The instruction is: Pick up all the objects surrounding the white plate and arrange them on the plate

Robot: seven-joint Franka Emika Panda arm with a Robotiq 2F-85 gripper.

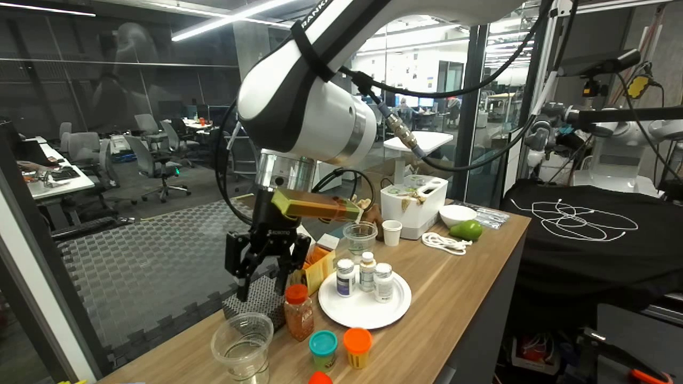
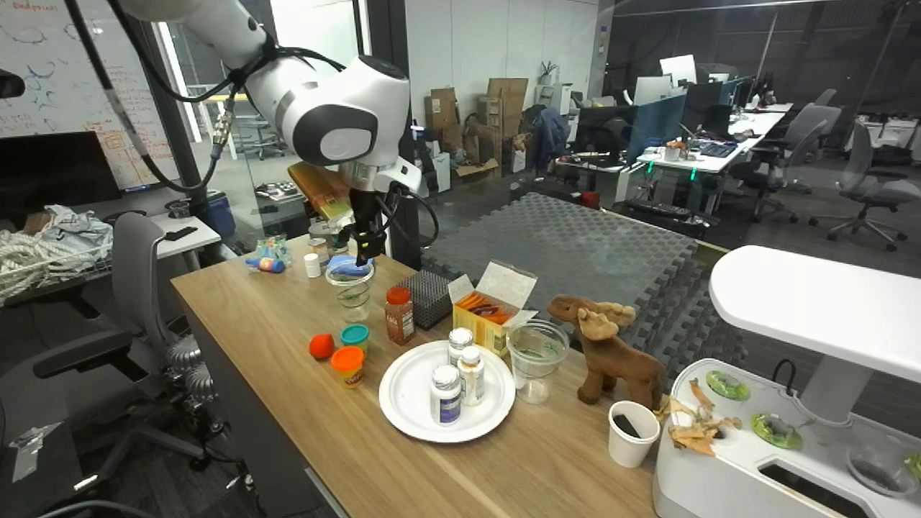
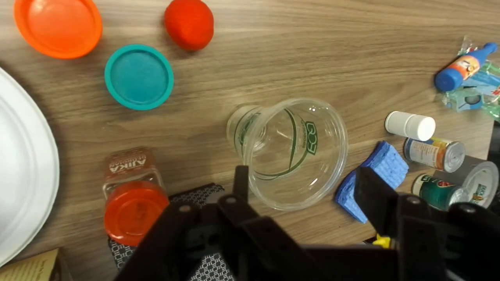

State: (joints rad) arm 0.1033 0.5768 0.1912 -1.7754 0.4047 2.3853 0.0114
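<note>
Wrist view: my fingers [image 3: 373, 197] stand wide apart, and the mouth of a clear cup [image 3: 293, 154] shows in the space between them. That cup is upright on the table [image 3: 351, 58]. In both exterior views my arm [image 1: 320, 122] reaches in high over the table, bends over, and ends with the wrist [image 1: 286, 170] below the bend, so that my gripper [image 1: 262, 290] hangs above the table and points down. It is near the cup's rim; whether I touch that rim, I cannot tell.

The white plate [image 1: 365, 316] lies flat, apart from my gripper, and on it three white bottles [image 1: 383, 288] stand upright, close together. Between the plate and the clear cup, just beside the plate, stands a red-capped bottle [image 2: 400, 320]. A teal-lidded tub [image 3: 139, 77] and an orange-lidded tub [image 3: 58, 29] stand close to each other near the plate, with a red ball [image 3: 189, 24] near the teal-lidded tub. A dark grey block [image 2: 432, 298] sits just beside the red-capped bottle, and an open yellow carton [image 2: 478, 332] stands near the plate's edge. Near the cup lies a blue sponge [image 3: 386, 162].
</note>
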